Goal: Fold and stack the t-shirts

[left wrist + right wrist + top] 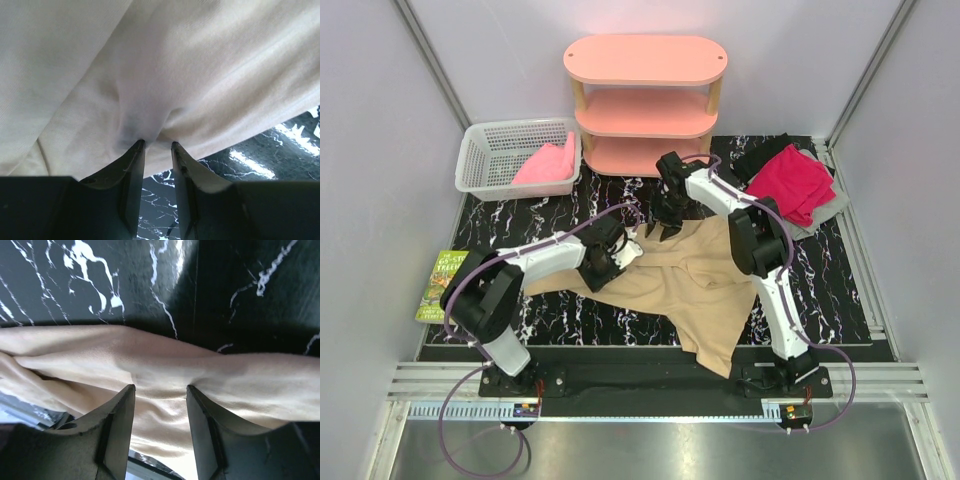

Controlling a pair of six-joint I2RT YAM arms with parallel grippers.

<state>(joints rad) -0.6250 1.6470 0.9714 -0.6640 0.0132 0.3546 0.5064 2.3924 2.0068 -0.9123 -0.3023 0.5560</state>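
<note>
The limp, light tan t-shirt is not pinched yet, the left hand and the right hand both part open at it, with hems judged the surest hold.

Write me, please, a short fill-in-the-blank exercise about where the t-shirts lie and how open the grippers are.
1. The magenta-red t-shirt lies on ___ of the grey t-shirt.
2. The left gripper and the right gripper are both part open at the tan t-shirt, spread on the ___ marble table.
3. The light pink t-shirt lies in the white basket, to the ___ of the pink shelf.

Missing words: top; black; left.
</note>
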